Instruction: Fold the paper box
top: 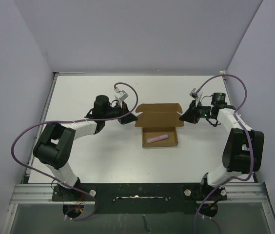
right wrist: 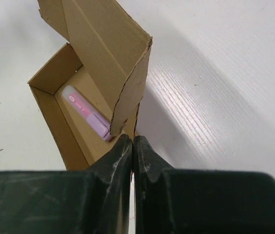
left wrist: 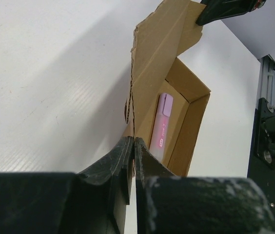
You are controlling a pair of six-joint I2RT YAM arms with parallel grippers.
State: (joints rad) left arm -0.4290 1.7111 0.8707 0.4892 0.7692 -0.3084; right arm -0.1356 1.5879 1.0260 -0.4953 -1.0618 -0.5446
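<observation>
The paper box (top: 160,125) is a brown cardboard carton in the middle of the table, its lid raised and its tray open. A pink marker (top: 157,138) lies in the tray. My left gripper (top: 129,117) is shut on the lid's left edge; in the left wrist view (left wrist: 134,140) the jaws pinch the cardboard (left wrist: 152,53). My right gripper (top: 183,117) is shut on the lid's right edge; in the right wrist view (right wrist: 133,139) the jaws clamp the cardboard (right wrist: 110,48) above the marker (right wrist: 86,112).
Grey walls close in the white table (top: 103,161) at the back and both sides. A metal rail (top: 137,192) with the arm bases runs along the near edge. Purple cables loop beside both arms.
</observation>
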